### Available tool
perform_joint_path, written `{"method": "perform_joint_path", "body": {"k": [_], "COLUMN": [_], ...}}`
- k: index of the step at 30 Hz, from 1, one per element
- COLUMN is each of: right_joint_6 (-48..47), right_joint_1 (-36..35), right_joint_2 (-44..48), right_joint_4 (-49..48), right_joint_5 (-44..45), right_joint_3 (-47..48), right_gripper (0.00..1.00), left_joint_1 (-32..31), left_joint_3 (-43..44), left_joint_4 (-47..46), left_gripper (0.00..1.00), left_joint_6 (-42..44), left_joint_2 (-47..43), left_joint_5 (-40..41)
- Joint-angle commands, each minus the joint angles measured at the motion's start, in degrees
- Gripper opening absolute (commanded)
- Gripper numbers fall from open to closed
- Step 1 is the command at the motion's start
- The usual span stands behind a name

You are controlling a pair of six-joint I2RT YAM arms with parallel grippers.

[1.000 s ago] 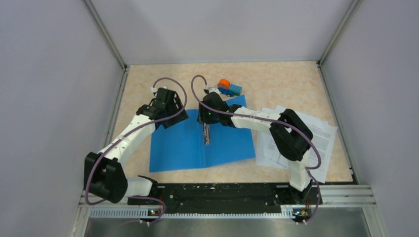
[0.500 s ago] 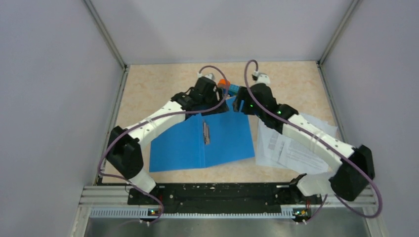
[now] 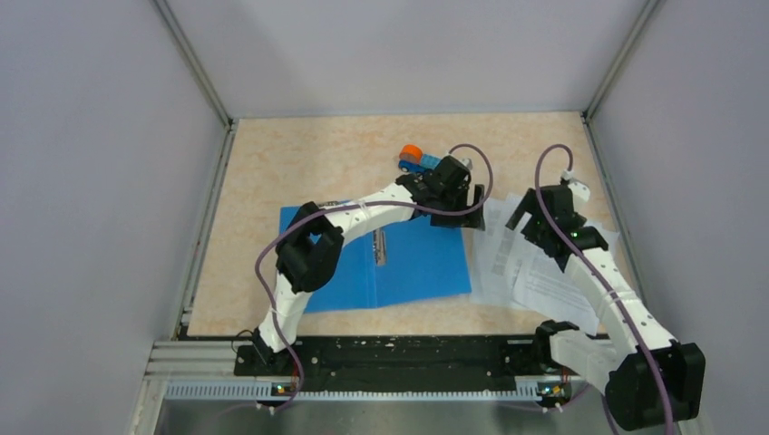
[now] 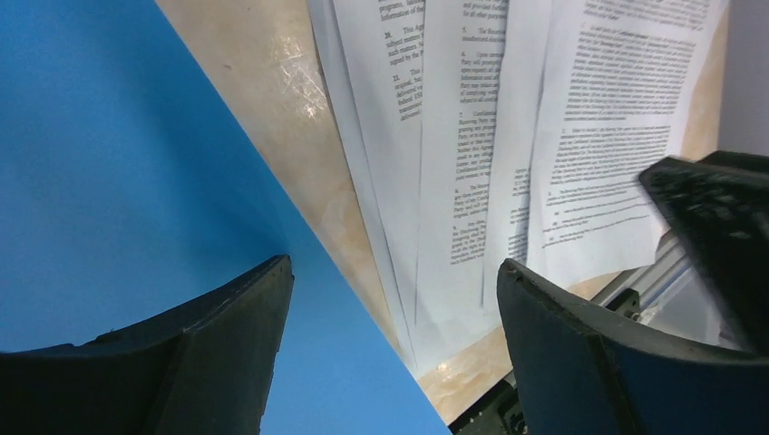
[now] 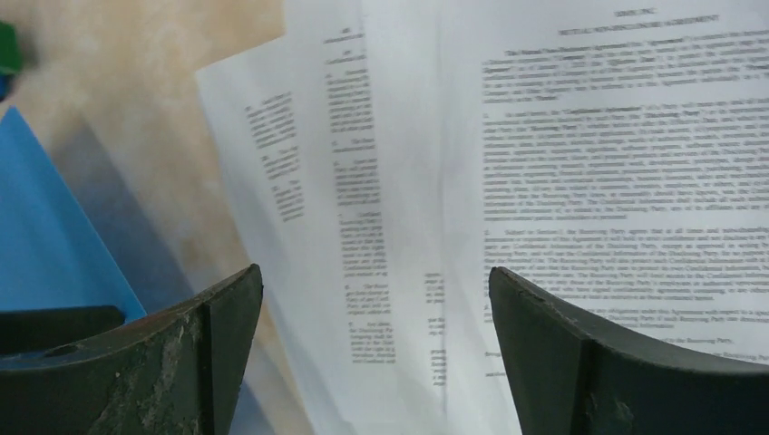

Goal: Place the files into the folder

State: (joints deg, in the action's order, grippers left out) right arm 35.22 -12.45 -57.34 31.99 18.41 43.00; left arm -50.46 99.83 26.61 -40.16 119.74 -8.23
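The blue folder lies open and flat on the table, with its metal clip at the spine. The files are a fanned stack of printed white sheets just right of it. My left gripper is open and empty above the folder's far right corner. The left wrist view shows folder and sheets below the left gripper. My right gripper is open and empty above the far left part of the sheets. The folder's edge lies left of the right gripper.
A small blue-and-orange toy truck stands just beyond the folder's far edge, close to my left wrist. The left arm lies across the folder. Grey walls close in the table on three sides. The two grippers are close together.
Both arms have swung right. My left gripper went from the folder's far left side to its far right corner. My right gripper went from the folder's spine to above the sheets.
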Motion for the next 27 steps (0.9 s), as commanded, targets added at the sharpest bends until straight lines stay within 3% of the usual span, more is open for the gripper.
{"method": "perform_joint_path", "body": {"k": [1, 15, 21, 27], "right_joint_6": [0.2, -2.6, -3.5, -1.9], "right_joint_1": [7.4, 36.6, 49.2, 54.5], "right_joint_2": [2.3, -0.1, -3.2, -7.2], "right_joint_4": [-0.9, -6.4, -10.9, -13.4], "right_joint_5": [-1.3, -3.7, -10.9, -13.4], "right_joint_3": [-1.4, -4.9, -9.0, -10.2], "right_gripper": [0.96, 0.99, 0.99, 0.99], "left_joint_1": [0.4, 1.0, 1.0, 0.7], "left_joint_3": [3.3, 6.3, 10.4, 15.4], "left_joint_4": [-2.1, -6.7, -4.0, -0.2], "left_gripper": [0.89, 0.94, 0.94, 0.94], "left_joint_6": [4.4, 7.8, 7.9, 8.7], "left_joint_2": [4.7, 13.0, 15.2, 18.7], "left_joint_5": [-4.6, -13.5, -10.3, -6.4]}}
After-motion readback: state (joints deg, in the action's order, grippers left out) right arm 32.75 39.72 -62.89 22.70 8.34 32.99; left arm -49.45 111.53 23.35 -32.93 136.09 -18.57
